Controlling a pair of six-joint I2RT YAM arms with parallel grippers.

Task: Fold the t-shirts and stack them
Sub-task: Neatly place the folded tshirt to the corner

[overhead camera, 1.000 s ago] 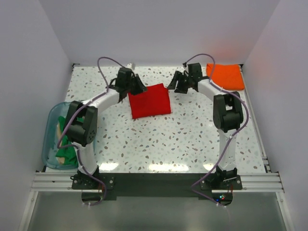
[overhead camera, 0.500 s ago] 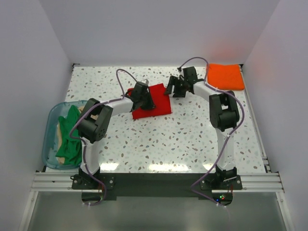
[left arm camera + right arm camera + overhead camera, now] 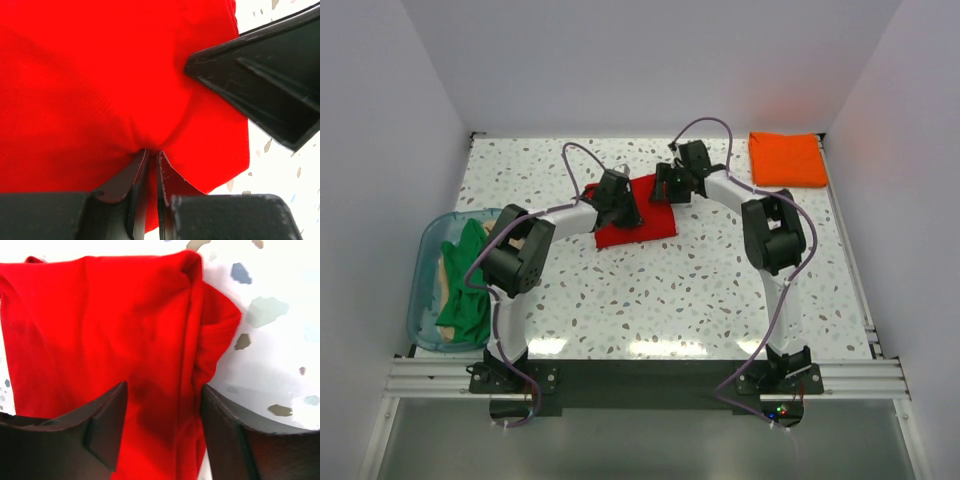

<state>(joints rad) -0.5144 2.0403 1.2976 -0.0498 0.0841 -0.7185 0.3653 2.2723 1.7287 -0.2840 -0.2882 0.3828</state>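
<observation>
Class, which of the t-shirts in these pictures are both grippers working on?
The red t-shirt, mid-table: the left gripper and right gripper are both at it. The orange t-shirt lies alone, far right; the green t-shirt sits in the tub.

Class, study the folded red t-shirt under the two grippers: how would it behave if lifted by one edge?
Probably floppy: the red t-shirt puckers where the left gripper pinches it. Lifted from one point, its folded layers, seen bunching by the right gripper, would likely sag open. It looks light and likely to drag across the table rather than roll.
</observation>
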